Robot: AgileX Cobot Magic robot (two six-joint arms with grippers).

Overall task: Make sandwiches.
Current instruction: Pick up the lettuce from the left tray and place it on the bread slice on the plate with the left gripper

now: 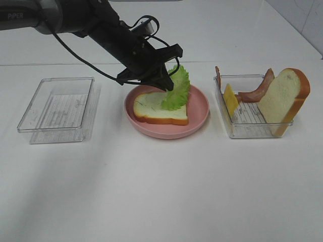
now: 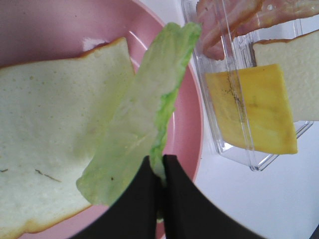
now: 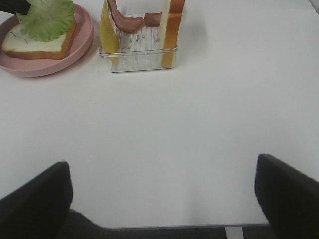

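A bread slice (image 1: 156, 112) lies flat on the round pink plate (image 1: 199, 116). My left gripper (image 1: 168, 83) is shut on a ruffled green lettuce leaf (image 1: 177, 89) and holds it tilted, its lower end on the bread. In the left wrist view the fingers (image 2: 149, 199) pinch the leaf's edge (image 2: 139, 124) above the bread (image 2: 45, 124). The right tray (image 1: 247, 126) holds a yellow cheese slice (image 1: 230, 99), bacon strips (image 1: 258, 88) and a second bread slice (image 1: 283, 98), the cheese and bread standing on edge. My right gripper (image 3: 162, 196) is open over bare table, far from the food.
An empty clear tray (image 1: 58, 108) stands at the left. The white table (image 1: 161, 191) runs wide in front of the plate and trays. The left arm (image 1: 101, 25) reaches in from the upper left across the back.
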